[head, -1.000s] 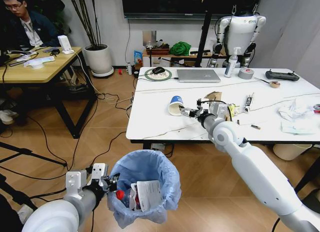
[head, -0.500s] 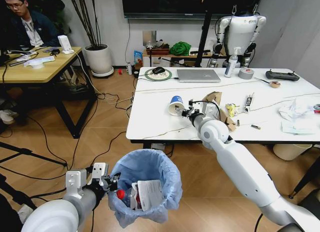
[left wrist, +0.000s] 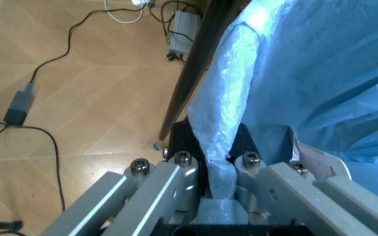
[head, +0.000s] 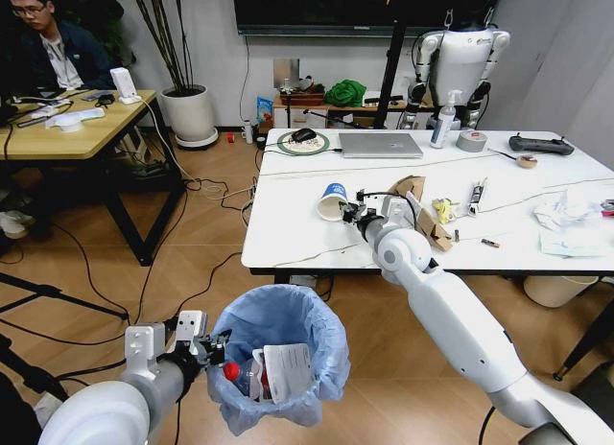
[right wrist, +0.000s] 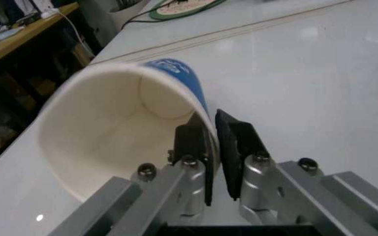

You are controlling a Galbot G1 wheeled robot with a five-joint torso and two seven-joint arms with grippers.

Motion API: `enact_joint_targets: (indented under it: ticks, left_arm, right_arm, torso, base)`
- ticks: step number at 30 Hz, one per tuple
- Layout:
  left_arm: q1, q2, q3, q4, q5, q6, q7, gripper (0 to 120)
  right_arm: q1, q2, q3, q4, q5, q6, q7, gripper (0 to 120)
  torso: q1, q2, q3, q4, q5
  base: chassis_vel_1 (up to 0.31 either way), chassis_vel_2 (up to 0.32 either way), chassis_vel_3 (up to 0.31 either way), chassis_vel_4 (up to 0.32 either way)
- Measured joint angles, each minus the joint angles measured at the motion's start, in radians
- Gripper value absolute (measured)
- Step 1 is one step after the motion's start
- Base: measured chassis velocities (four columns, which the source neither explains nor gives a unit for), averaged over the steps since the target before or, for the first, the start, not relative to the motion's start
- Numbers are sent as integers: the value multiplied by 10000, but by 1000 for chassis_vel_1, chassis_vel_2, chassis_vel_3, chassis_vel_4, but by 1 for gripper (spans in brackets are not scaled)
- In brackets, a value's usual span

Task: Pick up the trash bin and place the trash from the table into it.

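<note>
The right gripper (head: 349,213) pinches the rim of the paper cup (head: 332,201), which lies sideways on the table (head: 288,224). The left gripper (head: 203,352) clamps the trash bin (head: 276,361) by its top rim.

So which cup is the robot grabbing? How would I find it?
Look at the big white marble table, near its left front part. A paper cup lies tipped on its side there, with the right gripper pinching its rim. It is white inside with a blue band outside, unlike the brown cardboard piece next to it.
</note>
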Motion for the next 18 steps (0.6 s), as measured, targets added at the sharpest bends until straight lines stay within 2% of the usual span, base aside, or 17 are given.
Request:
enact_joint_targets:
  ticks: [3, 8, 12, 14, 15, 18]
  left_arm:
    - [-10, 6, 0, 0, 0, -1, 0, 2]
    - [-28, -4, 14, 0, -5, 0, 4, 2]
    - [-59, -73, 24, 0, -4, 0, -3, 2]
    - [-66, -94, 24, 1, -4, -1, -18, 2]
    - [-66, -94, 24, 1, -4, -1, -18, 2]
    - [-130, -110, 52, 1, -13, 0, -53, 2]
  right_arm:
    - [-19, -126, 4, 227, 116, 9, 19, 0]
    - [-124, -829, 59, 1376, 609, 72, 2, 0]
    - [-609, -2266, 147, 3520, 1464, 31, -558, 0]
    - [-1050, -2815, 272, 4630, 1838, -23, -938, 0]
    - [-1050, -2815, 272, 4630, 1838, -23, -938, 0]
    - [-1883, -3643, 366, 6525, 2636, -156, -1194, 0]
  torso:
    - [0, 0, 0, 0, 0]
    - [0, 0, 0, 2, 2]
    - [-1, 0, -1, -4, 2]
    - [-2, 1, -2, -4, 0]
    - [-2, 1, -2, -4, 0]
    - [-3, 1, -2, -3, 1]
  base:
    - [0, 0, 0, 0]
    - [0, 0, 0, 0]
    - [0, 0, 0, 0]
    - [0, 0, 0, 0]
    - [0, 0, 0, 0]
    - [0, 0, 0, 0]
